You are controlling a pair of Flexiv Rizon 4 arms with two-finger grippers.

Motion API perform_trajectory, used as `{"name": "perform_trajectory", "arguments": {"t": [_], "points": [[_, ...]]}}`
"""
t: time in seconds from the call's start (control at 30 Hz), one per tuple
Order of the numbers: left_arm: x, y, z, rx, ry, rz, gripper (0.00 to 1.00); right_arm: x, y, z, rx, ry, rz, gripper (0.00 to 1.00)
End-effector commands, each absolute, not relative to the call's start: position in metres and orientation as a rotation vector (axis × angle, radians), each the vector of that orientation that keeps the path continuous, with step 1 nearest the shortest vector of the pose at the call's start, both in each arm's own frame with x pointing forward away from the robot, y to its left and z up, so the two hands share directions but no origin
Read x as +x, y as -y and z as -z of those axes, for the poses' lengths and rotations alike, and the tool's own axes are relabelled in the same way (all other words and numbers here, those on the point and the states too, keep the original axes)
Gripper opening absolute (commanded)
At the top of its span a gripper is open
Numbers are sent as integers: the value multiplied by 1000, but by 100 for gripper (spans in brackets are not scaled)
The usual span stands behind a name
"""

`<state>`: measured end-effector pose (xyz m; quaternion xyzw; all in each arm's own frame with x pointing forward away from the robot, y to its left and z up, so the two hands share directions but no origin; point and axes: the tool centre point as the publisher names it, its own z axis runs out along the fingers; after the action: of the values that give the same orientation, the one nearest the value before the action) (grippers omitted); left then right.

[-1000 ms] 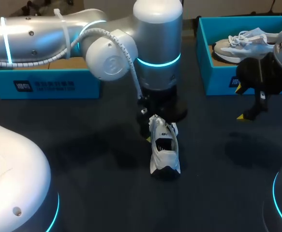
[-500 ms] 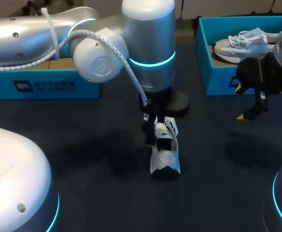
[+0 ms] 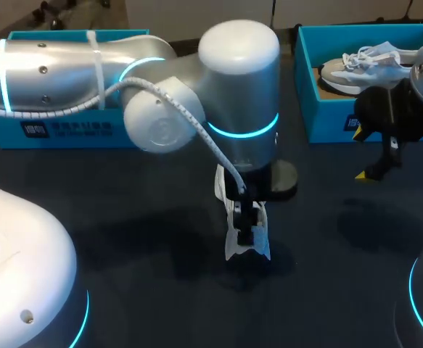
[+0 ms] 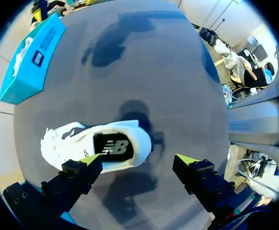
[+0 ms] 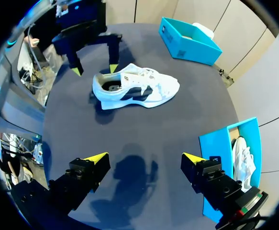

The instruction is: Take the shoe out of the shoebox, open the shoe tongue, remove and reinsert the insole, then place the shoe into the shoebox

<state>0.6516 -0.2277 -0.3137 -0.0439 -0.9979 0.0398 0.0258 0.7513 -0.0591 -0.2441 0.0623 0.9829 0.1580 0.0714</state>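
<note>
Shoe one, the white shoe (image 3: 260,243), stands on its sole mid-frame on your dark, plain bench (image 3: 124,254), outside both boxes. Its near end and left side show past your left arm (image 3: 66,72), which comes in from the upper left. The left jaws hang wide open just above it, gripping nothing. One yellow fingertip (image 4: 89,160) is beside the shoe's opening, the other over bare bench. Farther off at the right, your right arm (image 3: 421,87) holds the right jaws spread wide and empty, just before the right shoebox (image 3: 327,123). You have two blue shoeboxes along the far edge. The right one holds the second shoe (image 3: 371,61), grey and white. The left shoebox (image 3: 59,130) sits upper left.
</note>
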Motion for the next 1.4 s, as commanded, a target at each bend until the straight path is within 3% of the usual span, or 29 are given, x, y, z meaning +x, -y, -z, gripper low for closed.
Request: {"name": "perform_trajectory", "arguments": {"t": [0.03,0.4,0.87,0.97,1.0,1.07,1.37,1.4], "points": [[643,237,323,-150,3086,-105,100,751,59,245,187,-2955,-473,100],[638,239,355,-132,3094,-27,92,751,59,245,187,-2955,-473,100],[643,238,386,-85,3104,0,89,751,59,245,187,-2955,-473,100],[643,238,387,-79,3108,5,83,751,59,245,187,-2955,-473,100],[643,237,387,-79,3108,7,67,751,59,245,187,-2955,-473,100],[643,237,389,-78,3105,16,49,751,59,245,187,-2955,-473,100],[644,236,403,-56,3066,57,22,751,59,245,187,-2955,-473,100],[644,236,403,-55,3058,56,14,751,59,245,187,-2955,-473,100]]}}
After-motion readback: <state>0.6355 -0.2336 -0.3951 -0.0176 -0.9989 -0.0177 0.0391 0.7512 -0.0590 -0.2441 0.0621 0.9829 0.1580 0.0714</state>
